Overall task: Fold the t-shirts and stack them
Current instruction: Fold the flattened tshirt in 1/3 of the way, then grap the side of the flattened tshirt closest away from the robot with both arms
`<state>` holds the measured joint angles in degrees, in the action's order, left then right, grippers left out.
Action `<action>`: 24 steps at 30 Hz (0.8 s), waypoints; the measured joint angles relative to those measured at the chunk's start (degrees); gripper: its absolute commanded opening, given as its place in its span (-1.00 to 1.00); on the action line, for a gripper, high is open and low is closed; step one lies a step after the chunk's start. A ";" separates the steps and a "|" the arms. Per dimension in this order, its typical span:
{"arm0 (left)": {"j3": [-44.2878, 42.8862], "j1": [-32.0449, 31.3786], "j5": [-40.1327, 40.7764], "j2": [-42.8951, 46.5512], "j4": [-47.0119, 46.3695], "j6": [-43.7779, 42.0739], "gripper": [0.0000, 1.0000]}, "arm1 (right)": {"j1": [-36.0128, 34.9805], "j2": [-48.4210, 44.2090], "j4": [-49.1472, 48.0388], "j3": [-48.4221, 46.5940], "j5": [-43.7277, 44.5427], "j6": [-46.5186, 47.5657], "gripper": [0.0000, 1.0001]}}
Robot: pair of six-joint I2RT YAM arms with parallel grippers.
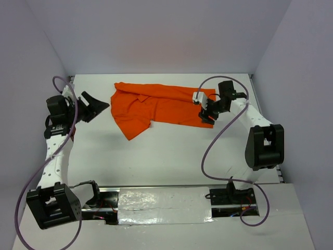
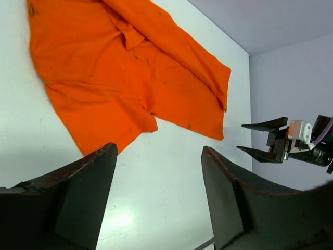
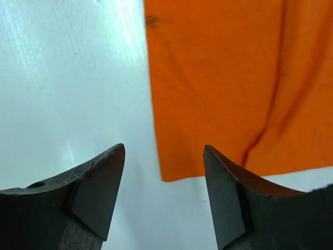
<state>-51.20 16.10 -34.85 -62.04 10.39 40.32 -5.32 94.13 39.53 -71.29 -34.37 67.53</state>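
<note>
One bright orange t-shirt (image 1: 156, 107) lies loosely spread and creased at the back of the white table (image 1: 166, 161), one part folded over toward the left. My left gripper (image 1: 100, 111) hovers just off its left edge, open and empty. In the left wrist view, the t-shirt (image 2: 114, 78) fills the upper left beyond the left gripper (image 2: 158, 150), with bare table between its fingers. My right gripper (image 1: 206, 114) is at the shirt's right end, open. The right wrist view shows a corner of the t-shirt (image 3: 223, 78) lying flat just ahead of the right gripper (image 3: 164, 149), untouched.
Pale walls close in the table at the back and both sides. A shiny plastic-covered strip (image 1: 164, 205) and a black rail run along the near edge between the arm bases. In the left wrist view the right gripper (image 2: 263, 139) hangs at the right.
</note>
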 measured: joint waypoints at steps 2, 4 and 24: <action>0.00 0.00 0.28 0.52 1.77 -0.87 0.99 | -0.33 0.00 0.35 1.14 0.37 -0.11 0.46; 0.39 0.00 1.11 1.29 3.39 -1.33 0.99 | -0.52 0.00 0.42 1.68 0.98 -0.42 0.53; -11.76 -10.97 18.75 -25.33 20.76 -2.91 -0.04 | 0.37 2.62 -0.83 4.79 7.61 0.11 0.98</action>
<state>-62.96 5.13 -16.10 -87.37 31.16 37.41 -4.95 96.75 38.70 -66.50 -26.76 67.64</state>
